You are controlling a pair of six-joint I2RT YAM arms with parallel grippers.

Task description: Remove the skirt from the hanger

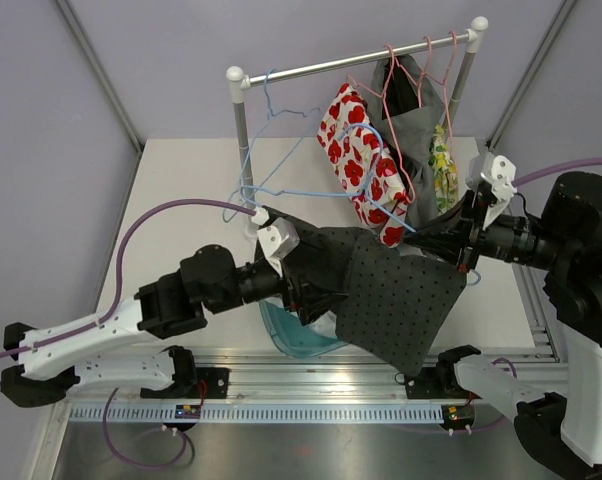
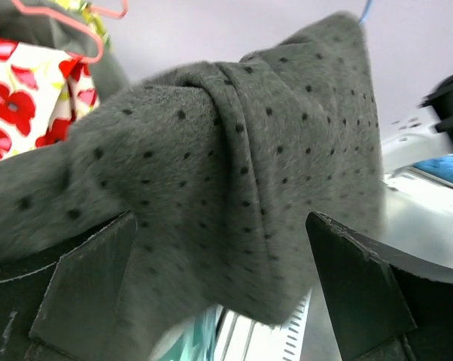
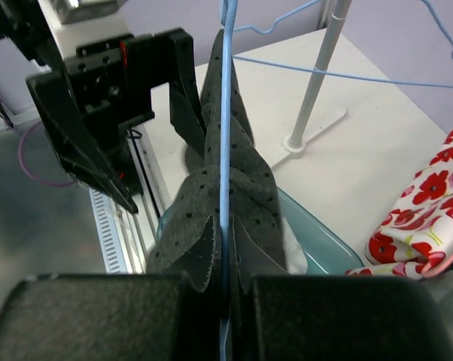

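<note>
Light is soft and even from overhead, with only faint shadows on the table (image 1: 181, 170). The top view is sharp edge to edge. My left wrist cam sits so close to the skirt (image 2: 234, 188) that its fuzz goes soft, and the right side blows out white behind a smeared dark blob. On the right wrist cam my own fingers (image 3: 98, 316) are a dark, out-of-focus mass at the bottom, and the hanger wire (image 3: 225, 150) looks crisp.

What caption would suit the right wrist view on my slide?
Right gripper shut on the blue hanger, grey dotted skirt draped on it, open left gripper beyond.
</note>
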